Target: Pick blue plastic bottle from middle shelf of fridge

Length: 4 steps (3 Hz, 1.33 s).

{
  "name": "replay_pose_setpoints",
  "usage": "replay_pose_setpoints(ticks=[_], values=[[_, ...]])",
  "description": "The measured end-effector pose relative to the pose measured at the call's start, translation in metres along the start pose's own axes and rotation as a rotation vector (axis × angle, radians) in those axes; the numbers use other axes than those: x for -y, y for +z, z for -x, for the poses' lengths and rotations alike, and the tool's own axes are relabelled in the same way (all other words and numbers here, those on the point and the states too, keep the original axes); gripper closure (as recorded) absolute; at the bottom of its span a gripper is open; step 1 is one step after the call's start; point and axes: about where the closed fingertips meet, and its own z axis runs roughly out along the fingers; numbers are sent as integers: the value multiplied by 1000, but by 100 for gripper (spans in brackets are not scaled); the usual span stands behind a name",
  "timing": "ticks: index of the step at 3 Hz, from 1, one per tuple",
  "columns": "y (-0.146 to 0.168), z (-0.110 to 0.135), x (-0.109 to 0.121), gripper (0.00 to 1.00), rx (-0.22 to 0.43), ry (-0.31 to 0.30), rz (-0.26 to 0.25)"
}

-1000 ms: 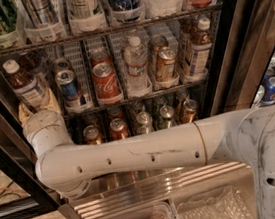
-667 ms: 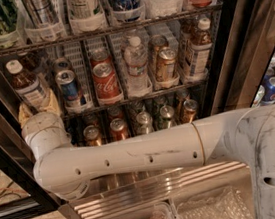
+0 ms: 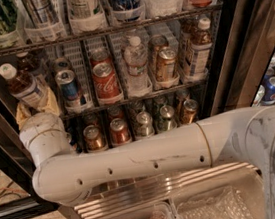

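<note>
- Since a second ago the blue plastic bottle point(image 3: 24, 88) has slid a little toward the left end of the middle shelf point(image 3: 141, 97) and leans harder. The white arm point(image 3: 149, 158) has barely shifted.
- Bottle sits at the shelf's left front corner, out ahead of its lane. It is just beside a blue drink can point(image 3: 69, 87) on its right and near the fridge's point(image 3: 231, 54) dark left door frame.
- The gripper point(image 3: 36, 105) is below and around the bottle's lower body, with a tan pad on either side. I judge it clamped on the bottle, since nothing else props that lean.
- Step in hand, by my reading: drawing the bottle out.
- To do it well, hold the squeeze steady and pull straight out over the shelf's front edge.
- Mind the blue can, the rack above the cap and the left door frame. No swing until the base clears the front rail.
- Long axis is tilted off upright: white cap points up and left, base down and right into the gripper.
</note>
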Motion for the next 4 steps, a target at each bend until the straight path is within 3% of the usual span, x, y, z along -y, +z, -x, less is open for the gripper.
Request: replay_pose_setpoints(ticks=[2, 3, 4], values=[[-18, 45, 7, 100, 93, -92, -4], [-44, 45, 9, 100, 58, -167, 20], [-46, 42, 9, 100, 56, -169, 20]])
